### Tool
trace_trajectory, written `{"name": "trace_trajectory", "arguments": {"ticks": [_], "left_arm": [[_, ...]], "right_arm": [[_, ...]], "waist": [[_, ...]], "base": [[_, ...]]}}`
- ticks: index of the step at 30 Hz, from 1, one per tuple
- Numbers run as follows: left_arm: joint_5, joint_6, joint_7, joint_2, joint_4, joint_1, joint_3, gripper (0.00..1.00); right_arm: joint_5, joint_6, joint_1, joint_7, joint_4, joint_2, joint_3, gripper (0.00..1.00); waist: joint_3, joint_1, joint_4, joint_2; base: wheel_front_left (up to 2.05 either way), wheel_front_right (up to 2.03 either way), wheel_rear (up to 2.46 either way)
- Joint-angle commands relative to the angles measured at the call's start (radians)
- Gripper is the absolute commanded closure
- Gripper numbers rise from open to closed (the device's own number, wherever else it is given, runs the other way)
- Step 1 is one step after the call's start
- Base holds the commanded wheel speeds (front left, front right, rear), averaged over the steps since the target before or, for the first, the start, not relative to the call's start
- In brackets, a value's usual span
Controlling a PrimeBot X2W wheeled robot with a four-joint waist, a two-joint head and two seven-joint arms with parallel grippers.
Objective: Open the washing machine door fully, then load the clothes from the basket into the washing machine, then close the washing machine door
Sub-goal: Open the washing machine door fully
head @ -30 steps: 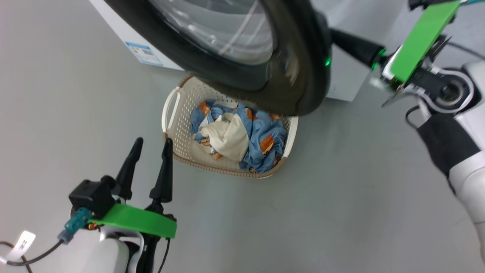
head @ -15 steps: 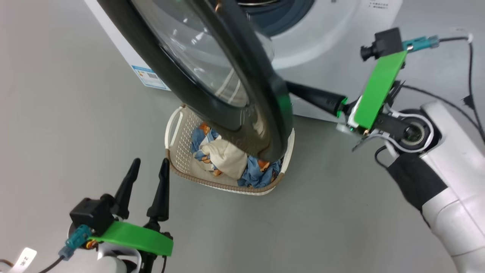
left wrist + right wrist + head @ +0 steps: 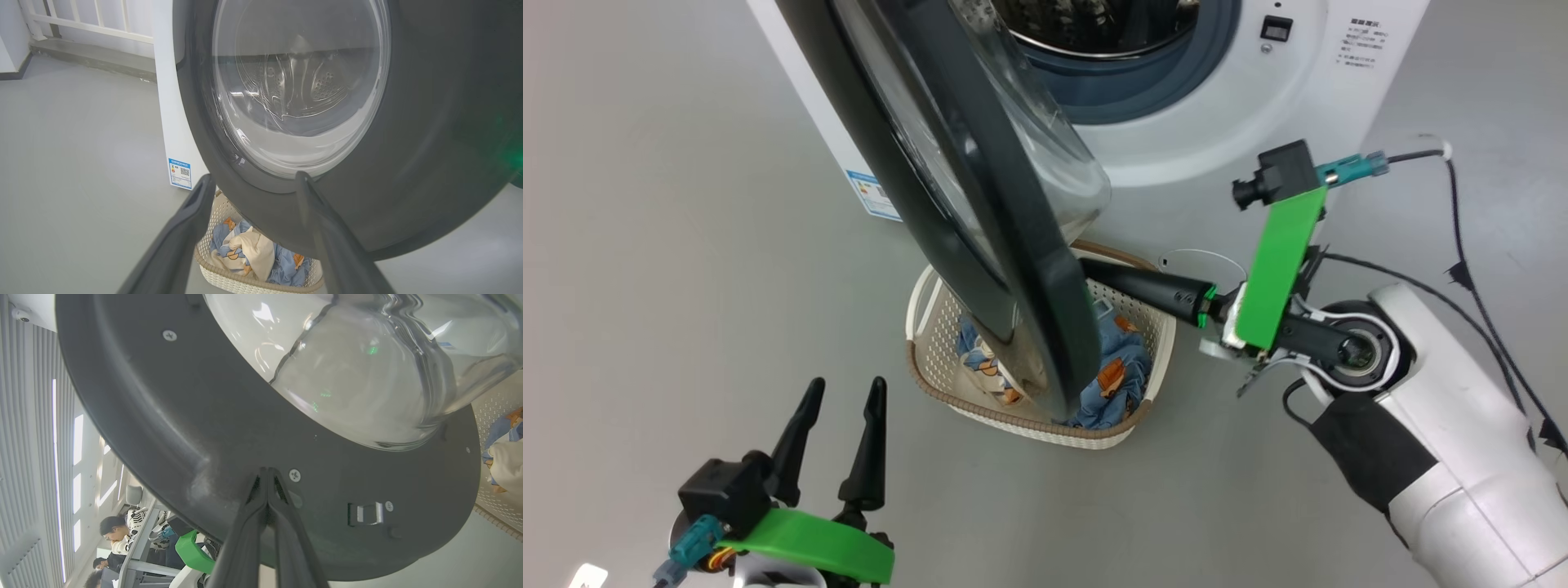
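Two grippers bracket the work. Nearest us, the left gripper hangs above the floor short of the basket, fingers spread wide and holding nothing. The basket sits on the floor under the door's lower edge. The clothes in it, blue printed pieces and a cream one, look light and limp. We judge they will sag and trail, so a pinch on a bunched fold atop the heap should lift best. The right gripper, fingers pressed together with nothing between them, appears to rest its tips on the inner face of the washing machine door, beside a screw and near the metal latch. That door stands partly open, nearly edge-on to us. We judge it stiff, fairly heavy and too glossy to pinch. A flat push on the inner rim near the latch, clear of the glass, should swing it. It has a wide black rim around a bulging clear bowl. Behind it stands the white washing machine, its drum mouth exposed.
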Motion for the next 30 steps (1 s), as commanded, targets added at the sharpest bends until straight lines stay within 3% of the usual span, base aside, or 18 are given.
{"name": "trace_trajectory", "arguments": {"ticks": [1, 16, 25, 27, 28, 29, 30], "left_arm": [[0.007, -0.002, -0.006, 0.020, -0.023, -0.004, 0.037, 0.00], [0.010, -0.002, -0.006, 0.020, -0.024, 0.007, 0.051, 0.00], [0.009, -0.002, -0.006, 0.028, -0.018, 0.005, 0.054, 0.00], [0.007, -0.002, -0.006, 0.034, -0.016, 0.004, 0.051, 0.00], [0.006, -0.002, -0.006, 0.037, -0.014, 0.003, 0.049, 0.00], [0.006, -0.002, -0.006, 0.037, -0.014, 0.003, 0.049, 0.00], [0.005, -0.002, -0.006, 0.041, -0.012, 0.003, 0.049, 0.00]], "right_arm": [[0.002, 0.003, 0.018, 0.010, -0.038, 0.033, 0.020, 1.00], [-0.015, 0.003, 0.048, 0.044, -0.068, 0.096, 0.064, 1.00], [-0.034, 0.003, 0.063, 0.017, -0.062, 0.094, 0.059, 1.00], [-0.042, 0.003, 0.069, -0.002, -0.062, 0.086, 0.053, 0.67], [-0.044, 0.003, 0.073, -0.010, -0.062, 0.082, 0.050, 0.58], [-0.044, 0.003, 0.073, -0.010, -0.062, 0.082, 0.050, 0.58], [-0.045, 0.003, 0.078, -0.018, -0.062, 0.077, 0.048, 0.37]], "waist": [[-0.008, 0.0000, 0.009, 0.0000], [-0.023, 0.0000, 0.034, 0.0000], [-0.036, 0.0000, 0.015, 0.0000], [-0.041, 0.0000, 0.005, 0.0000], [-0.043, 0.0000, 0.001, 0.0000], [-0.043, 0.0000, 0.001, 0.0000], [-0.045, 0.0000, -0.005, 0.0000]], "base": [[0.00, 0.00, 0.00], [0.00, 0.00, 0.00], [0.00, 0.00, 0.00], [0.00, 0.00, 0.00], [0.00, 0.00, 0.00], [0.00, 0.00, 0.00], [0.00, 0.00, 0.00]]}}
